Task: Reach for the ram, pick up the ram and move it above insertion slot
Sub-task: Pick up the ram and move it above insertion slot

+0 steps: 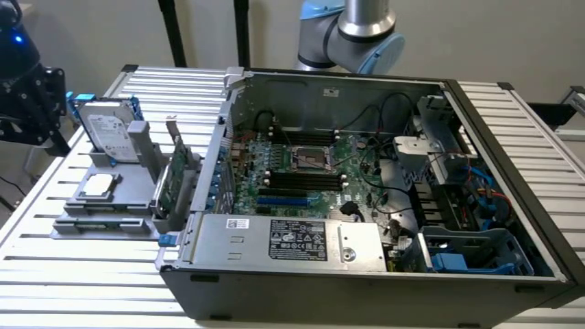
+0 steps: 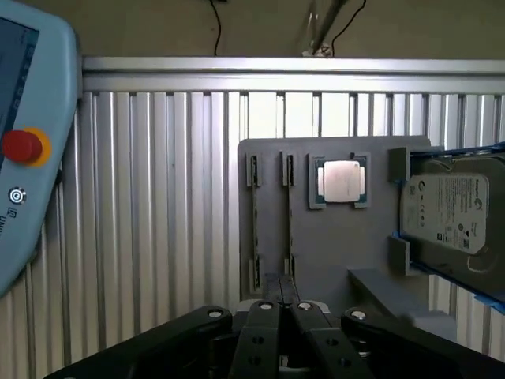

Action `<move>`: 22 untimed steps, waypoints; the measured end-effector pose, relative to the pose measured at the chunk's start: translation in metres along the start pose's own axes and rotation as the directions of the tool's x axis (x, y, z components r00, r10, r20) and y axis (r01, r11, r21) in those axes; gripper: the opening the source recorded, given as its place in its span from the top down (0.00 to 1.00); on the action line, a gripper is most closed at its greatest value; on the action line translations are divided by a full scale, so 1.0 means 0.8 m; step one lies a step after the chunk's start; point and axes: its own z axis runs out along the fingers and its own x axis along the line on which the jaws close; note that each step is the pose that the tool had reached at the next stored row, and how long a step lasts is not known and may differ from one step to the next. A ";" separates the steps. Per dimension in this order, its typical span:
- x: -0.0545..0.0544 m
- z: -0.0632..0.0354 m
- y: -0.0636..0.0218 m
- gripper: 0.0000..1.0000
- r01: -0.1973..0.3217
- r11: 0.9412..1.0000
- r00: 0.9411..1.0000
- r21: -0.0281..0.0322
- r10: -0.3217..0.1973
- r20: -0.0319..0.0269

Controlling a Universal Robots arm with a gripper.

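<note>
Ram stands on edge in a gray holder's slot on the desk, presumably for easy pinching; the gripper, pressed together and empty, hangs in line with it.

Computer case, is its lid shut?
No, the computer case lies open on its side, and the green motherboard inside shows.

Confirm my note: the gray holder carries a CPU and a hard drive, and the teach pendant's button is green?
No: the teach pendant's button is red, per the wrist view. The gray holder does carry the CPU and hard drive.
</note>
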 end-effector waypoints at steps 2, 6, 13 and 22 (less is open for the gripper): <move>0.000 0.000 0.000 0.89 0.036 0.999 0.999 0.000 -0.036 -0.001; 0.000 0.001 0.000 0.89 0.110 0.994 0.994 0.001 -0.110 -0.002; 0.000 0.001 0.000 0.82 0.127 0.992 0.992 0.001 -0.127 -0.002; 0.000 0.016 0.000 0.64 0.124 0.992 0.992 0.004 -0.124 -0.003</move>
